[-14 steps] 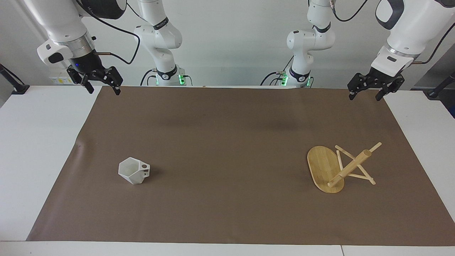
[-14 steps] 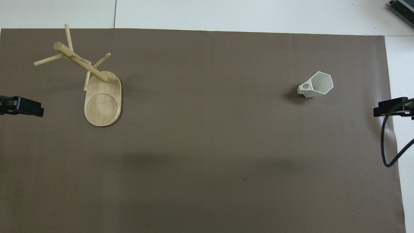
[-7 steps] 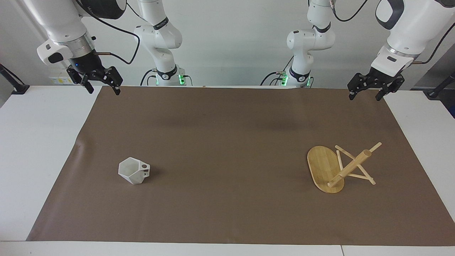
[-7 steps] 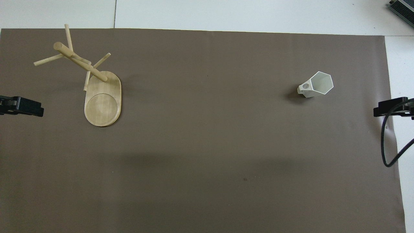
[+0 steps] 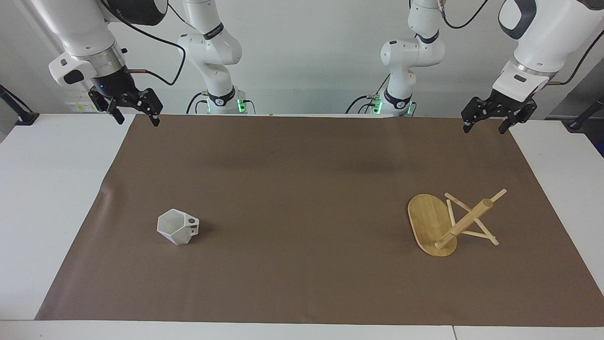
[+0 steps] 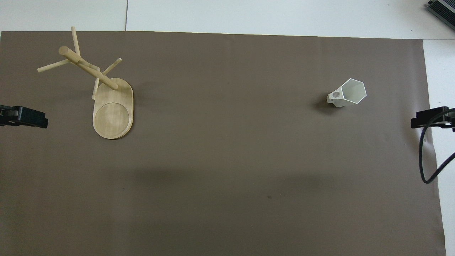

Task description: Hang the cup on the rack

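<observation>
The right hand [image 5: 134, 113], fingers spread wide and empty, should descend on the faceted white mug [image 5: 178, 227] and pinch one wall, leaving its pierced handle tab free for a peg. The mug stands upright toward the right arm's end of the desk [image 5: 42, 198] (well apart from the bamboo mug tree [image 5: 448, 224]). The left hand [image 5: 487, 120] waits wide, holding nothing.

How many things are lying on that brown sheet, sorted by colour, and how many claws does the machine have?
White things: 1, the cup
Light wooden things: 1, the rack
Black claws: 2, the left gripper and the right gripper, both open and holding nothing
Total: 4
</observation>
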Action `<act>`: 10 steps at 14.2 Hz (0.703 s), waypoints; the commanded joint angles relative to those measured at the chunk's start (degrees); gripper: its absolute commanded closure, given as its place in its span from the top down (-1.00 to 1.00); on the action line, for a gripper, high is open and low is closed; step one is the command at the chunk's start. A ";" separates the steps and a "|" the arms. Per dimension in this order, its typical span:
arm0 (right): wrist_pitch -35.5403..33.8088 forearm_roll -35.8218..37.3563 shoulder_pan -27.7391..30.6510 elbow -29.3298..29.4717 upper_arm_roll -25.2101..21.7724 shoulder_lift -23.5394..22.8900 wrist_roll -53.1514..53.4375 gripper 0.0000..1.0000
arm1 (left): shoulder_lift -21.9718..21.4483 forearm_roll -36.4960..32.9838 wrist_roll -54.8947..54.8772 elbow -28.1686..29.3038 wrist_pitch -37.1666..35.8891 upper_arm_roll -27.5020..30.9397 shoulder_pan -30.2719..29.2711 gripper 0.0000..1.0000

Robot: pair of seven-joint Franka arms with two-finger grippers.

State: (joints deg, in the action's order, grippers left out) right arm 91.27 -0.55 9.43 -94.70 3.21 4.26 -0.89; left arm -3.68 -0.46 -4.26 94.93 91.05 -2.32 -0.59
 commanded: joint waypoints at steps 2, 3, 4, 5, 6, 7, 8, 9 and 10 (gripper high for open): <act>1.19 -0.77 0.76 -1.19 0.22 0.93 0.01 1.00 | -0.98 0.38 0.31 0.87 -0.61 -0.23 -0.47 1.00; 1.19 -0.77 0.76 -1.19 0.22 0.93 0.01 1.00 | -0.98 0.38 0.31 0.79 -0.61 -0.23 -0.47 1.00; 1.19 -0.77 0.76 -1.27 0.22 0.93 0.27 1.00 | -0.98 0.38 0.31 0.79 -0.61 -0.23 -0.47 1.00; 1.19 -0.77 0.76 -1.28 0.22 0.93 0.10 1.00 | -0.98 0.38 0.31 0.79 -0.61 -0.23 -0.47 1.00; 1.27 -0.77 0.76 -1.28 0.22 0.93 0.10 1.00 | -0.89 0.38 0.31 0.79 -0.61 -0.23 -0.47 1.00; 1.28 -0.77 0.76 -1.19 0.22 0.93 0.01 1.00 | -0.98 0.38 0.31 0.79 -0.61 -0.23 -0.47 1.00; 1.28 -0.77 0.76 -1.27 0.22 0.93 -0.07 1.00 | -0.98 0.38 0.31 0.87 -0.61 -0.23 -0.47 1.00; 1.36 -0.77 0.76 -1.28 0.13 0.93 -0.08 1.00 | -0.98 0.38 0.31 0.79 -0.61 -0.23 -0.47 1.00; 1.80 -0.77 0.76 -1.28 0.13 0.93 -0.08 1.00 | -0.98 0.38 0.31 0.87 -0.61 -0.23 -0.47 1.00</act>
State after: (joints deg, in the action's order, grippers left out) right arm 91.34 -0.55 9.43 -94.70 3.20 4.26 -0.89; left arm -3.68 -0.46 -4.26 94.93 91.05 -2.32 -0.59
